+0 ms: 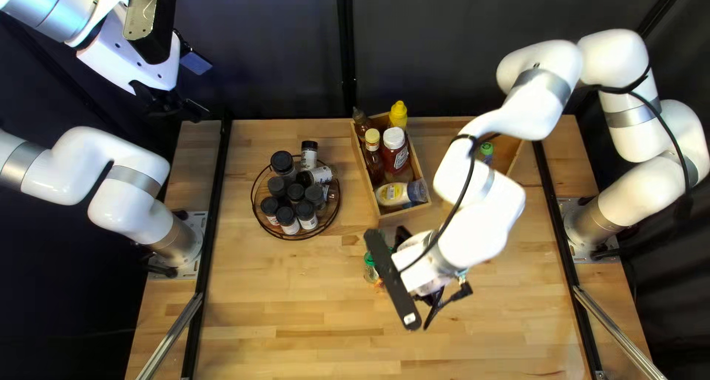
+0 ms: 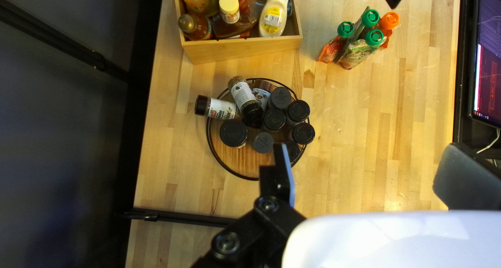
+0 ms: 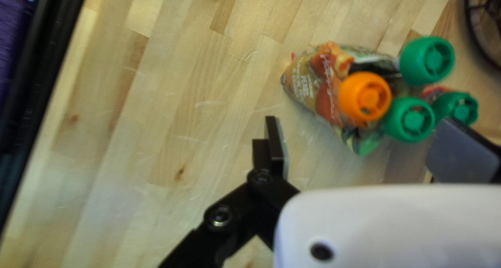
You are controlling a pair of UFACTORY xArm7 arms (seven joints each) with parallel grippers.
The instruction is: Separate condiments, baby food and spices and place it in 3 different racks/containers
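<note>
My left gripper (image 1: 171, 102) is raised at the upper left of the top left view; in its wrist view the gripper (image 2: 368, 169) is open above the round wire rack (image 2: 222, 166). Black-capped spice jars (image 2: 274, 120) fill that rack, one lying across others. My right gripper (image 1: 433, 310) is low over the table, partly hidden by its own arm. In its wrist view the gripper (image 3: 365, 145) is open, with baby food pouches (image 3: 326, 85) standing in a cluster just ahead; their caps are green and orange. A wooden box (image 1: 367, 195) holds condiment bottles (image 1: 394, 150).
A second wooden box (image 1: 510, 147) at the back is partly covered by my right arm; a green-capped item (image 1: 485, 151) is in it. A screen (image 2: 488, 64) stands beyond the table's edge in the left wrist view.
</note>
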